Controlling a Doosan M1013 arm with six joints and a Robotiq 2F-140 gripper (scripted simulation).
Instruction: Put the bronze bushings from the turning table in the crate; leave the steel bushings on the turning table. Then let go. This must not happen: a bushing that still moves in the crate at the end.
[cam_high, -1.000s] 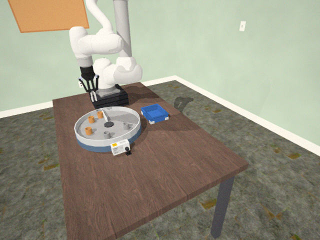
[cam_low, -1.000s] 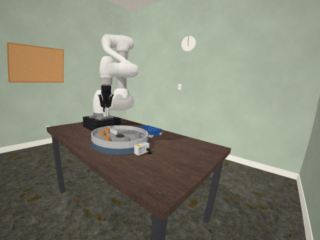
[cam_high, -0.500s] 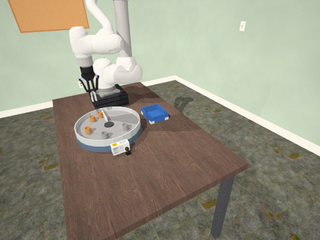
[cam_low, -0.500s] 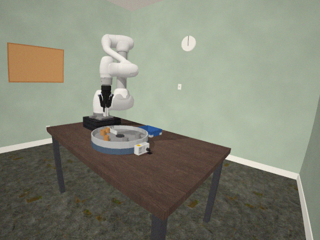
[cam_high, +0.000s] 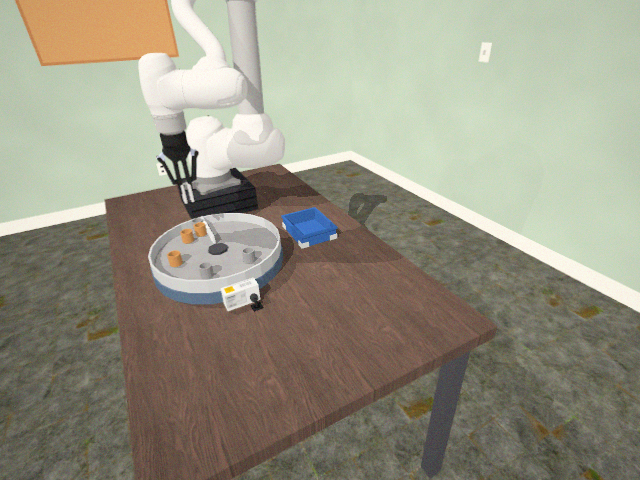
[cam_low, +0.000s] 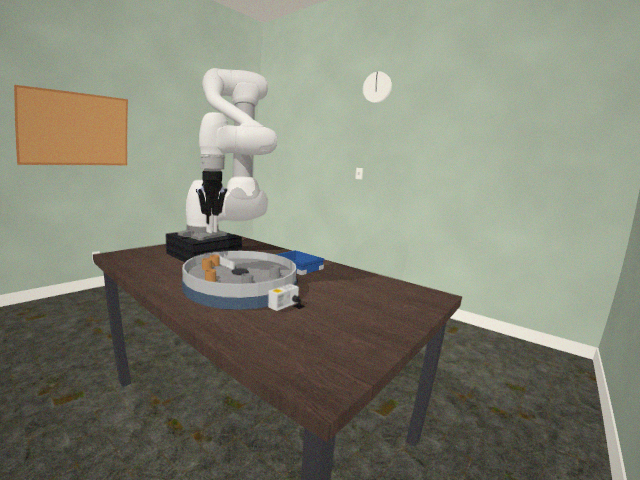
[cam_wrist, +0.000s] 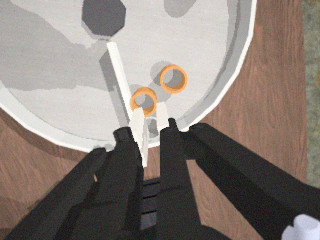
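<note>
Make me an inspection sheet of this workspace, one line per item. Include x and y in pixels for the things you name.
Surface: brown wooden table (cam_high: 310, 335) (cam_low: 336, 330) (cam_wrist: 280, 100), no damage seen.
Job's things: three bronze bushings (cam_high: 174, 259) (cam_low: 210, 275) (cam_wrist: 173, 66) and at least two steel bushings (cam_high: 205, 272) (cam_low: 274, 271) on the turning table (cam_high: 206, 284) (cam_low: 232, 289) (cam_wrist: 245, 50); blue crate (cam_high: 317, 239) (cam_low: 312, 268) empty.
Clutter: nothing seen; a white box (cam_high: 240, 295) (cam_low: 282, 298) stands at the turning table's side.
Gripper: the gripper (cam_high: 187, 199) (cam_low: 211, 229) (cam_wrist: 152, 118) is raised, fingers close together, nothing held.
Cables: nothing seen.
Surroundings: green walls, cork board (cam_high: 98, 31) (cam_low: 71, 126), round clock (cam_low: 377, 86).
</note>
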